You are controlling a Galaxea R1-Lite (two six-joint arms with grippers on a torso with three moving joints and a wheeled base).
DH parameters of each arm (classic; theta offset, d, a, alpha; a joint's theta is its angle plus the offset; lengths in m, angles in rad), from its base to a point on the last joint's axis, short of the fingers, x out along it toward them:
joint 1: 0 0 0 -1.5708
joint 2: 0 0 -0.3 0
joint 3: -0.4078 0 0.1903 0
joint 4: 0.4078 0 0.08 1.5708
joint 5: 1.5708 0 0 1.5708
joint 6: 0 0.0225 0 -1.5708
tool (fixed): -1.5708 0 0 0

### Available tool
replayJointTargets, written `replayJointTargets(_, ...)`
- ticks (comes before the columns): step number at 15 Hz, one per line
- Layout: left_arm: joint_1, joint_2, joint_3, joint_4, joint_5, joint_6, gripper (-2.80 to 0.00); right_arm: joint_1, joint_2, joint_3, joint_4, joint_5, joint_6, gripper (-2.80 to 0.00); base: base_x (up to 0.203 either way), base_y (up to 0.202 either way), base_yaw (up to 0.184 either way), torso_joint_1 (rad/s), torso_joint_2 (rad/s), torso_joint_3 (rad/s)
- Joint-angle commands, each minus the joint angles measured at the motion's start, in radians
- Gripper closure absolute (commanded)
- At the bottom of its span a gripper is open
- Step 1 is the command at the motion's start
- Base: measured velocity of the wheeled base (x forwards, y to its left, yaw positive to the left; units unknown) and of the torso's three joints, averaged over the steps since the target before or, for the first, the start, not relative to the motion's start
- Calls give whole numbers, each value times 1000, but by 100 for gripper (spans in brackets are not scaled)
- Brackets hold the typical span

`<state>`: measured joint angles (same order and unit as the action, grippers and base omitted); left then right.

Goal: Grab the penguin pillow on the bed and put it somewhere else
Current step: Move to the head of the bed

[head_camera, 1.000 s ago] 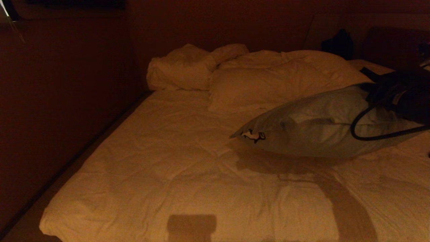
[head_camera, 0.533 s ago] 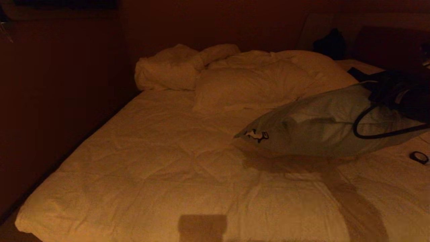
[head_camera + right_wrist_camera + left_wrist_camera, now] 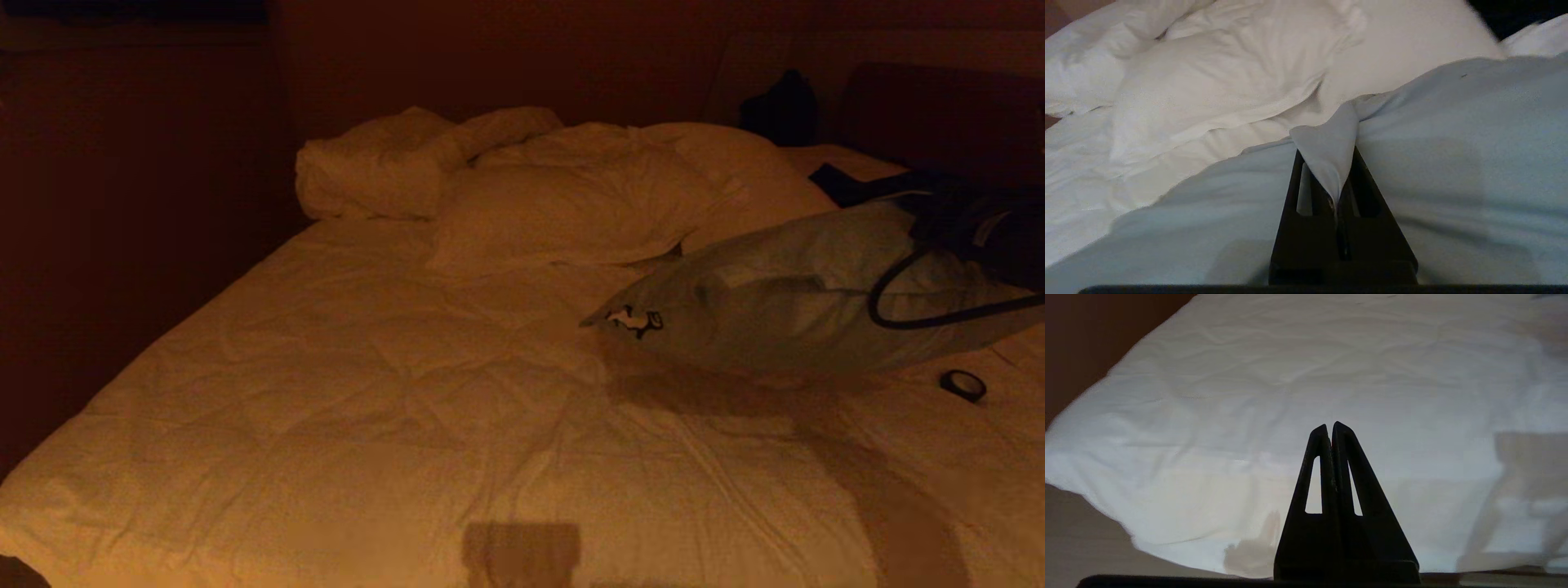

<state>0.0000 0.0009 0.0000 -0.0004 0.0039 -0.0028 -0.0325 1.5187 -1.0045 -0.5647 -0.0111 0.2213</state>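
Penguin pillow [image 3: 784, 302] in right pincer [image 3: 1337, 204], lettering unreadable.

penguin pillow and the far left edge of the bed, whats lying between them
Head view: only wrinkled duvet on the bed left of the penguin pillow; nothing lies on it.

Camera has swung right across the bed; a small dark ring [image 3: 962, 385] has entered view beside the raised grey-blue penguin pillow [image 3: 784, 310].
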Motion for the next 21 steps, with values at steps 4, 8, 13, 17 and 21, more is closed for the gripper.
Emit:
replayJointTargets(4,2,1,3,-1,1,0,0,-47,1,-17,-3,0,1,0,0,-193,-1,4,2,2)
replayJointTargets(8,0,1,3,-1,1,0,0,-49,1,-22,-3,0,1,0,0,-193,0,1,2,3)
replayJointTargets(13,0,1,3,-1,1,-2,0,-64,3,-29,-1,-1,1,0,0,-193,1,2,3,3)
replayJointTargets(17,0,1,3,-1,1,0,0,-80,3,-39,-1,-10,1,0,0,-190,2,4,3,2)
replayJointTargets(21,0,1,3,-1,1,-2,0,-135,0,-59,0,-4,1,0,0,-62,-1,0,1,2)
